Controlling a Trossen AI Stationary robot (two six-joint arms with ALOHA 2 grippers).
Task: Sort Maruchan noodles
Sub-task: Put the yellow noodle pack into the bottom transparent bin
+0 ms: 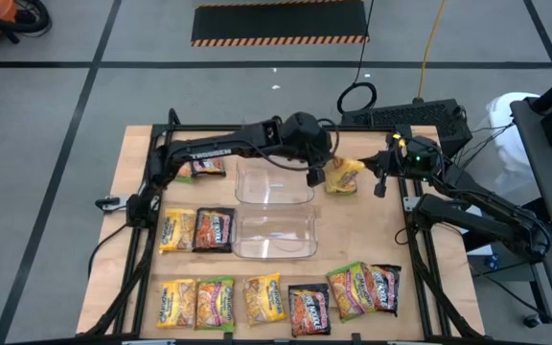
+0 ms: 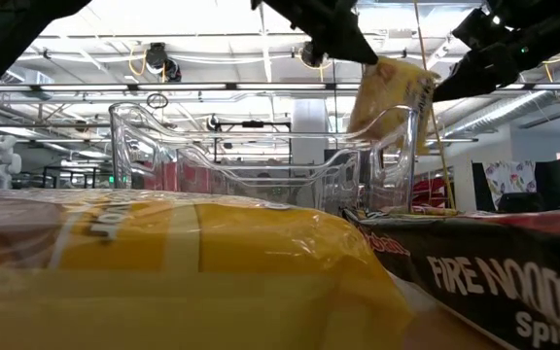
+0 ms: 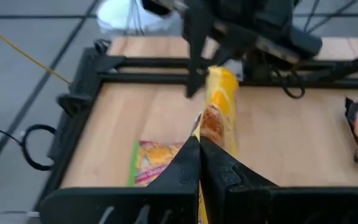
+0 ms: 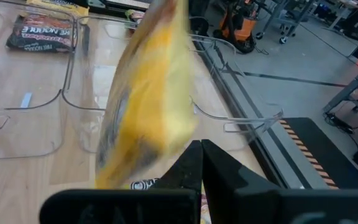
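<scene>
With the table (image 1: 362, 240) read as a clock face in the high view, twelve o'clock being the far edge, sorted and unsorted packets (image 1: 196, 230) are found at nine o'clock. A further row (image 1: 264, 297) is laid along six o'clock, flat and label up, so that each kind can be read from above.

The left gripper (image 1: 316, 175) is reached across from nine o'clock. Its jaws are clenched on one edge of the yellow packet (image 1: 343, 175), which is thereby hung upright and clear of the table.

Two clear bins are set at the centre, the far bin (image 1: 241, 187) towards twelve o'clock and the near bin (image 1: 238, 240) towards six. Nothing is seen inside either.

The yellow packet is held just beside the far bin, at its three o'clock side, probably so that it can be carried over the rim.

The right gripper (image 1: 381, 182) is positioned at the packet's three o'clock edge, jaws clenched. Whether that edge is pinched cannot be told; a handover is judged likely.
</scene>
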